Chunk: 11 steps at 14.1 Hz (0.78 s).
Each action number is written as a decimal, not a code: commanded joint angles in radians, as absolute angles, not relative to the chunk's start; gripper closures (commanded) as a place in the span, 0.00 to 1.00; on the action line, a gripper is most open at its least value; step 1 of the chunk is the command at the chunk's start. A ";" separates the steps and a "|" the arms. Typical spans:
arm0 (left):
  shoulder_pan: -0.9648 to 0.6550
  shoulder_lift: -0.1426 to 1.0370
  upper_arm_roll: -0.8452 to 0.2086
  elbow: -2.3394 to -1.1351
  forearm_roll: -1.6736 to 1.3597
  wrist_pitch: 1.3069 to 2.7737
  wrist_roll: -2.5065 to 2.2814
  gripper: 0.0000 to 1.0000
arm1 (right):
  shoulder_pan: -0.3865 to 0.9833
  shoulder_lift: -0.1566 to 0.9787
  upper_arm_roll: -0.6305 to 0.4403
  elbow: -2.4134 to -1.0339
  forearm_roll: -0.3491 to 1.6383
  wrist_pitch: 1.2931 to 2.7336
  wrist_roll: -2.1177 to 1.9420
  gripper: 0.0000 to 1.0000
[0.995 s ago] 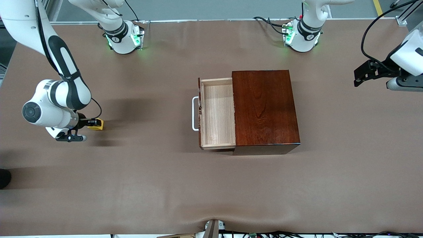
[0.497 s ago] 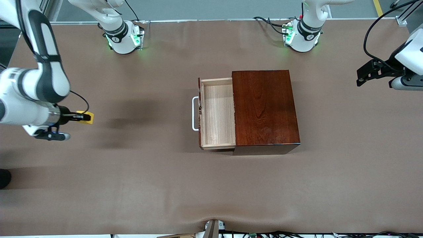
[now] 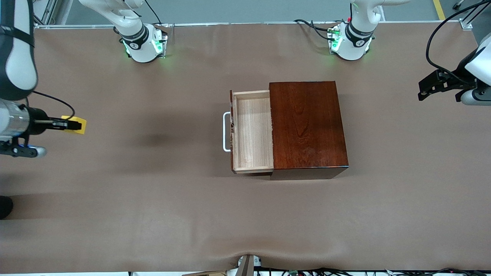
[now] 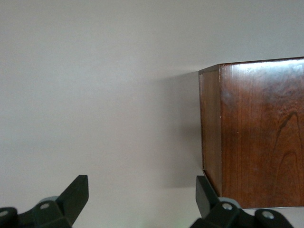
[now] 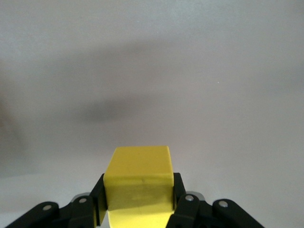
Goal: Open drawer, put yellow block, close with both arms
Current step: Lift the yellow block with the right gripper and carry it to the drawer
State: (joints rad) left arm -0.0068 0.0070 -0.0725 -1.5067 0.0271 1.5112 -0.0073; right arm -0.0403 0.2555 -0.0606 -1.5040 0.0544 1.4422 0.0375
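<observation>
A wide brown worktop (image 3: 153,214) carries one glossy dark mahogany box (image 3: 307,126) near its middle, with two white arm bases glowing green along the edge farthest from the front camera. The box has a single drawer (image 3: 252,132), pulled out toward the right arm's end of the worktop, its pale wood tray bare inside and its one white U-shaped handle (image 3: 225,131) on the outer face.

There is one yellow block (image 3: 76,125), and it is off the worktop, pinched in the right gripper (image 3: 74,125) over the right arm's end of the surface, well apart from the drawer. In the right wrist view the block (image 5: 138,183) sits squarely between the two black fingers (image 5: 180,192), which press against its two sides; the right gripper (image 5: 138,204) is clamped on it. A soft shadow lies on the worktop under the arm.

The left gripper (image 3: 435,86) hangs over the left arm's end of the worktop, well apart from the box, and holds nothing. The left wrist view shows its two fingers (image 4: 76,194) spread wide with bare surface between them, and a corner of the mahogany box (image 4: 256,133) ahead of the left gripper (image 4: 142,199).
</observation>
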 commanded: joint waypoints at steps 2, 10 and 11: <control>0.002 -0.003 -0.083 -1.509 0.017 1.509 -0.005 0.00 | -0.025 0.213 -0.055 -1.473 0.066 1.378 0.154 1.00; 0.002 0.000 -0.083 -1.505 0.009 1.516 -0.005 0.00 | 0.072 0.232 -0.055 -1.489 0.179 1.381 0.434 1.00; 0.003 0.000 -0.083 -1.505 0.009 1.517 -0.005 0.00 | 0.077 0.232 -0.055 -1.493 0.193 1.381 0.455 1.00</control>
